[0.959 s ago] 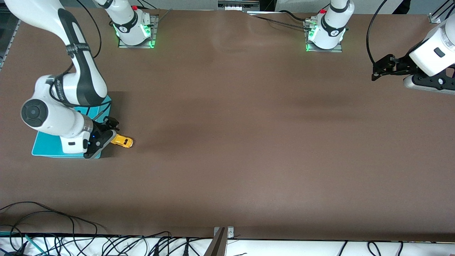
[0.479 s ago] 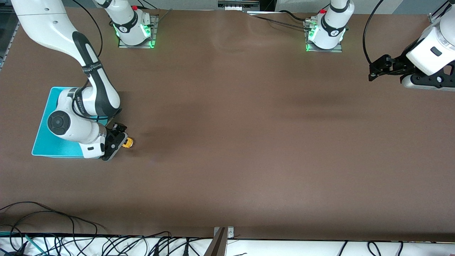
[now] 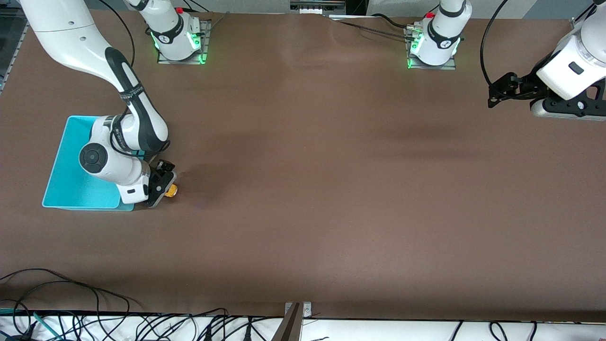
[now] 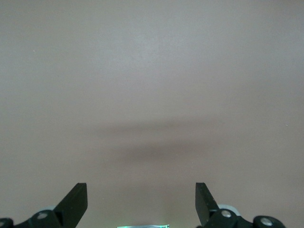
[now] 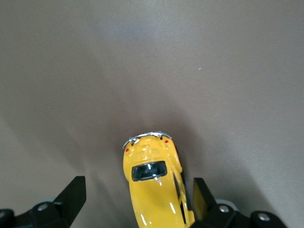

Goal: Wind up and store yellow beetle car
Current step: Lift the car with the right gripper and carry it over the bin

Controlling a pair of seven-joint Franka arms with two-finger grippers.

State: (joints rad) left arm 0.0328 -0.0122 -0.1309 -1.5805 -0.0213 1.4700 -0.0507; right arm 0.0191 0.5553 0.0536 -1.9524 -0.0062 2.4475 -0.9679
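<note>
- The right arm has swung off the bin (image 3: 71, 156) toward the car (image 3: 172, 190), so far more of the bin's turquoise floor shows than a second ago.
- The right gripper (image 3: 160, 185) has come over the car; only the car's end now shows past it in the front view, where most of its body showed before.
- The left gripper (image 3: 498, 92) has drifted slightly toward its base.

Yellow beetle car (image 3: 172, 190) mostly under right tool (image 3: 163, 185)
</note>
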